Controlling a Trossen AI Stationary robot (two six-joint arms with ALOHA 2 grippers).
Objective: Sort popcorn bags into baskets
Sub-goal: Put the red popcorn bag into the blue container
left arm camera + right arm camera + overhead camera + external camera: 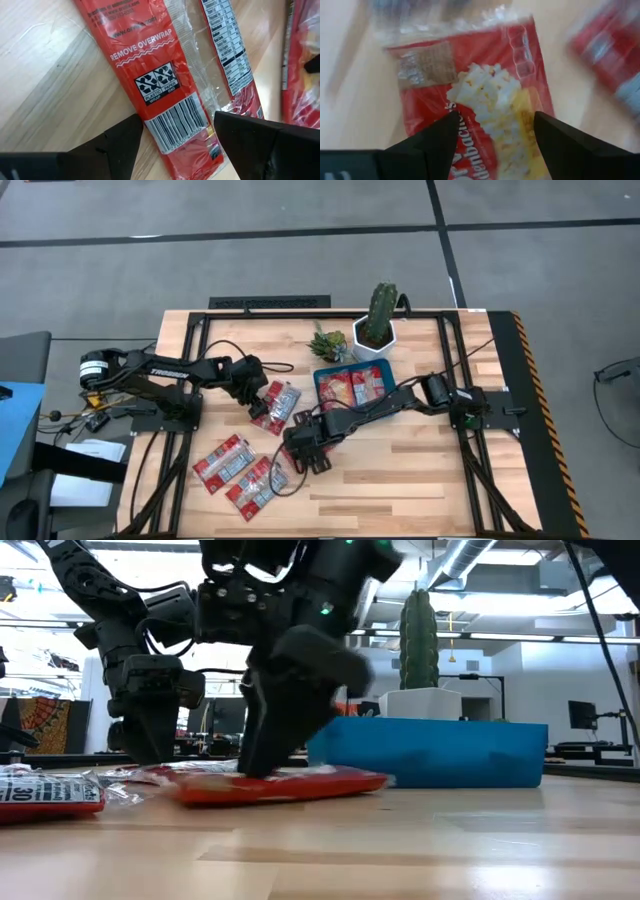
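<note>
Straddling a red popcorn bag [170,100] near the bench [420,480] middle, the left hand [175,137] has its fingers apart, one on each side of the barcode end. The right hand [492,135] hangs low over another popcorn bag [485,105] lying flat on the wood, fingers spread above it, just in front of the blue tray [322,387]. Two bags [355,385] already lie in that tray. Two more bags [240,470] rest near the bench's front left. A cactus pot [376,330] stands behind the tray.
</note>
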